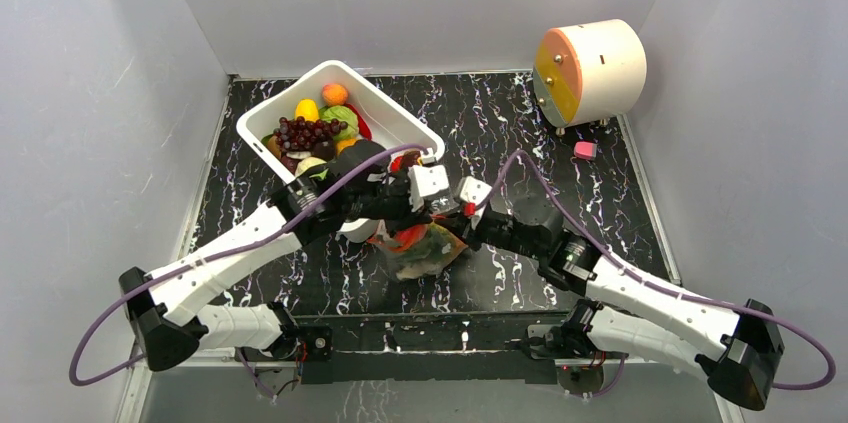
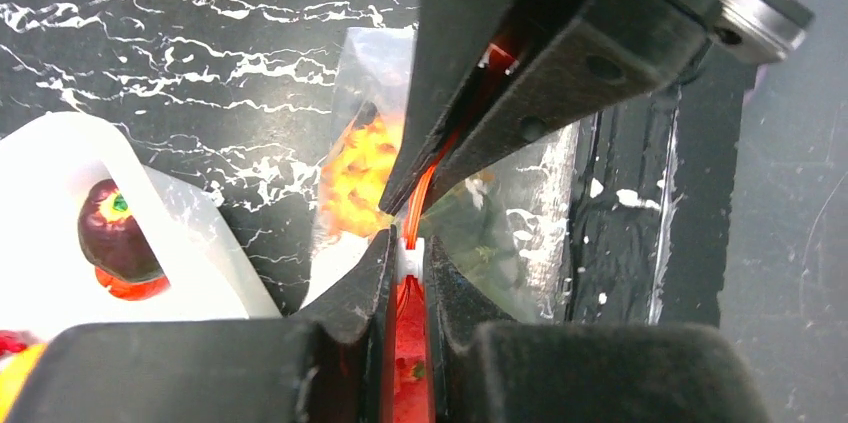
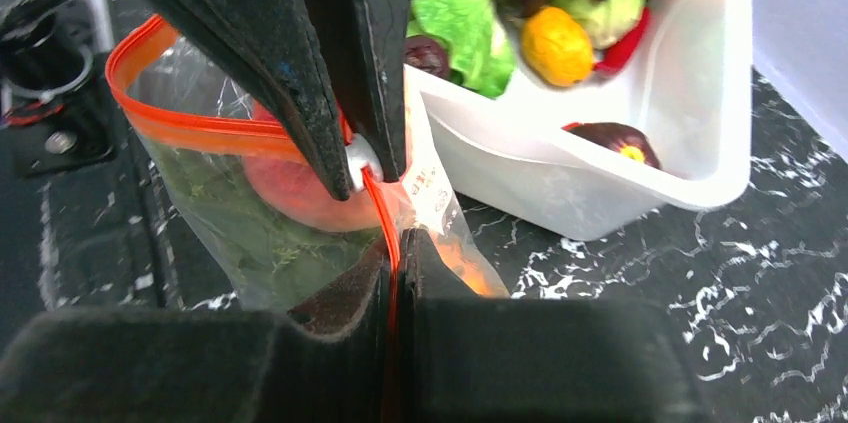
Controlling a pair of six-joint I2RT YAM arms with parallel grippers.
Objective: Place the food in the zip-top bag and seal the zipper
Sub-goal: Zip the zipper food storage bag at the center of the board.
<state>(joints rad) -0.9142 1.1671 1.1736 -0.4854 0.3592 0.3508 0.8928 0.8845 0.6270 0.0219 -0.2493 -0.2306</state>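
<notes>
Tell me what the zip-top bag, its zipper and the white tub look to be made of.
The zip-top bag looks like thin clear plastic film: glossy, creased, food showing through. Its zipper seems a thicker, opaque red-orange plastic strip, smooth. The white tub looks like rigid, slightly translucent moulded plastic with a soft sheen.

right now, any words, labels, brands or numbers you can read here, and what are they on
No text is readable in any view.
White label on the zip-top bag: reddish print, too small and blurred to read.
Zipper, white tub, white drum: no print visible.
</notes>
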